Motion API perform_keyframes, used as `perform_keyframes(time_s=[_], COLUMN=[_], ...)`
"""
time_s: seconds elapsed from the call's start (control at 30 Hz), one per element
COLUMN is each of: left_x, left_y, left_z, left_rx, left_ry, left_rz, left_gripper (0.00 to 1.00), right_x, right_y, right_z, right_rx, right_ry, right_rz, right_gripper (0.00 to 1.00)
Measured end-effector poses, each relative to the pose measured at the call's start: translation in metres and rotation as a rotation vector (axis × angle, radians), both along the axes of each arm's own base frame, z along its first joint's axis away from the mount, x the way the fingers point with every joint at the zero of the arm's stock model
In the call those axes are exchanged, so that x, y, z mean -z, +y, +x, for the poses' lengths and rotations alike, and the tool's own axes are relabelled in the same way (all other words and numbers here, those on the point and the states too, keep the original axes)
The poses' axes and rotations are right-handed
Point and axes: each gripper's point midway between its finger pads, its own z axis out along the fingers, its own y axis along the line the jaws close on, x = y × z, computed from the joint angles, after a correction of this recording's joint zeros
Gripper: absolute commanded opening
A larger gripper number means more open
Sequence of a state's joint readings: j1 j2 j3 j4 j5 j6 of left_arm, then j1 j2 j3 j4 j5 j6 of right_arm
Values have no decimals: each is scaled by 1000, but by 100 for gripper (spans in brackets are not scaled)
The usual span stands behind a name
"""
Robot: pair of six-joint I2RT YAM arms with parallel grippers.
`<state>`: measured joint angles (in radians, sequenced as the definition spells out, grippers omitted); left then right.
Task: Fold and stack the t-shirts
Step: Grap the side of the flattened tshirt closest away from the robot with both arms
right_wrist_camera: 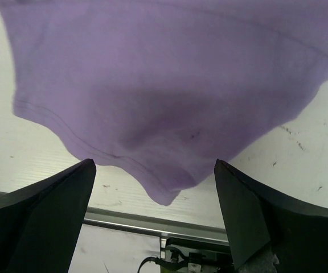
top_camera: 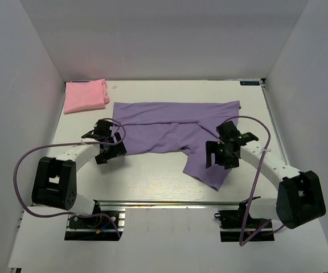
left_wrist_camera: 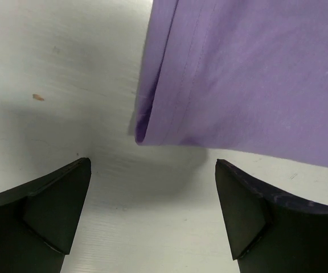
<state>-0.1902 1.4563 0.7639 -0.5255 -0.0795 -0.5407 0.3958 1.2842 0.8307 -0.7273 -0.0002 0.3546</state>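
Left gripper [left_wrist_camera: 152, 165]: nearest to its wrist camera, fingers spread wide, nothing between them; it hangs over the bare table [top_camera: 152, 176], just before the left near corner of the lavender t-shirt [left_wrist_camera: 255, 74].
Pink t-shirt [top_camera: 85, 95]: folded into a small packet in the far left corner, well apart from both arms.
Lavender t-shirt, position: it lies spread across the middle of the table. Its far edge looks turned over, and one flap points toward the near right.
Right gripper [right_wrist_camera: 155, 165]: fingers also wide apart and holding nothing, placed over that near right flap. I cannot tell if they touch the cloth.
Step in hand: it seems the pink one is finished and the lavender one is in the middle of folding, with both arms lined up for a grasp.
Next move: I think each gripper must go down and pinch its own corner through all layers. The two should then carry the near side over together, so that the cloth does not twist.
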Motion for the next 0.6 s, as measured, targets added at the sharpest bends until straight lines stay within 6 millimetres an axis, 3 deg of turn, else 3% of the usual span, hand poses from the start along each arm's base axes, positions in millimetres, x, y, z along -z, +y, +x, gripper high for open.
perform_keyframes(time_s=[0.2, 0.27, 0.33, 0.4, 0.43, 0.5, 0.53, 0.6], left_x=[-4, -4, -3, -1, -1, 1, 3, 5], left_y=[4, 4, 6, 7, 7, 9, 9, 10], left_z=[13, 18, 22, 23, 23, 23, 21, 20], left_rx=[-22, -23, -30, -32, -31, -38, -39, -38], left_ry=[-59, -74, -85, -85, -86, -88, -84, -84], left_rz=[23, 23, 23, 24, 25, 26, 27, 31], left_gripper=[100, 95, 82, 63, 43, 20, 0, 0], right_x=[14, 13, 13, 14, 15, 16, 16, 17], right_y=[-8, -7, -7, -7, -8, -11, -12, -14], right_z=[-22, -23, -25, -27, -28, -30, -31, -32], right_rx=[16, 19, 21, 30, 35, 44, 48, 50], right_ry=[52, 50, 50, 52, 51, 46, 46, 43], right_rz=[-38, -35, -35, -37, -40, -55, -64, -83], right_gripper=[90, 90, 90, 90, 90, 90, 90, 90])
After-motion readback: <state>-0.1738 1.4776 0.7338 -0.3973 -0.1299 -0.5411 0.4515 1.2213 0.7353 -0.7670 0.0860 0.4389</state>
